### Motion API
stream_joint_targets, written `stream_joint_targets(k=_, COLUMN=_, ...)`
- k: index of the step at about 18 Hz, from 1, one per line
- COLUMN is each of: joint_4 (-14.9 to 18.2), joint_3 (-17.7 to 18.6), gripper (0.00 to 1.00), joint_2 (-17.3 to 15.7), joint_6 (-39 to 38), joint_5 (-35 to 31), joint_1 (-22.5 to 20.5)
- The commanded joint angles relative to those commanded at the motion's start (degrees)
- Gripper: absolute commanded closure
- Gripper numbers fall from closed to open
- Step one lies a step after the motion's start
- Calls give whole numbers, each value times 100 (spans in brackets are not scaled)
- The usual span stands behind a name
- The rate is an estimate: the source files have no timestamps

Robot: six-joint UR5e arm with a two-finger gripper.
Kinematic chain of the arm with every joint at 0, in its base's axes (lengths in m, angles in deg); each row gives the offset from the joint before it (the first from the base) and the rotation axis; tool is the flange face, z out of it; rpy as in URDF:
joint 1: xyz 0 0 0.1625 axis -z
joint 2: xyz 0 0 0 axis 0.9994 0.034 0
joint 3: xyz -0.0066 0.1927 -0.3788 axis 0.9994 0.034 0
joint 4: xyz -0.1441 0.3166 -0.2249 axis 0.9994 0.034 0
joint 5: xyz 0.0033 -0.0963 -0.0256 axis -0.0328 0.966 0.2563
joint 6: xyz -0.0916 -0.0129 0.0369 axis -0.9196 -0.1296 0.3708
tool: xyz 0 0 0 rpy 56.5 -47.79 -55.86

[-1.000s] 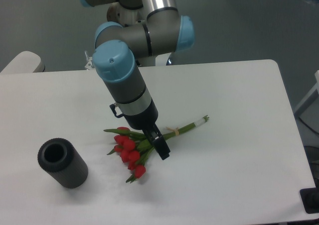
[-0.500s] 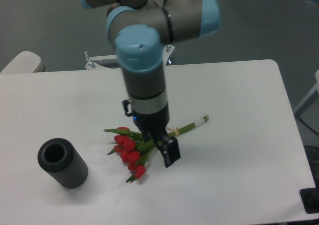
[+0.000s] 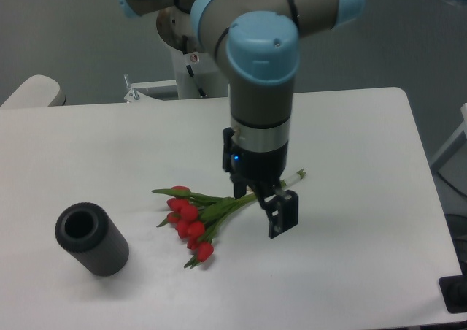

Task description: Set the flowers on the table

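Fixed camera view, looking down at the table point(image 3: 350, 133) from the front: the white top with rounded corners fills most of the frame, with grey floor behind it. The flowers point(image 3: 195, 217) lie flat on the table surface near its middle, red heads clustered toward the lower left, green leaves spreading around them, and the stems running up and to the right, where the pale cut ends emerge beside the arm (the tie on the stems is hidden behind the wrist). The arm point(image 3: 261, 74) descends from the top of the frame, its blue-capped joint foremost and the grey wrist section pointing down over the stem portion of the bouquet. The gripper point(image 3: 279, 212) sits just to the right of the leaves, above or beside the stems; one dark finger point(image 3: 283, 215) is plainly visible, hanging free of the flowers, while the second is not clearly separable from the wrist body, so whether the fingers stand apart or together cannot be told from this angle. Nothing appears clamped between them. A dark grey ribbed hollow cylinder point(image 3: 92, 239) stands upright at the lower left of the table, its open end facing up, well apart from the bouquet. A pale rounded object point(image 3: 33, 91) shows at the far left edge, behind the table.
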Motion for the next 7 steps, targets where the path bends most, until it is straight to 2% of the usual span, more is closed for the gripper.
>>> stream_joint_targets(k=7, joint_4=9, joint_3=0, gripper=1, joint_2=0, joint_6=18, joint_5=0, joint_1=-35)
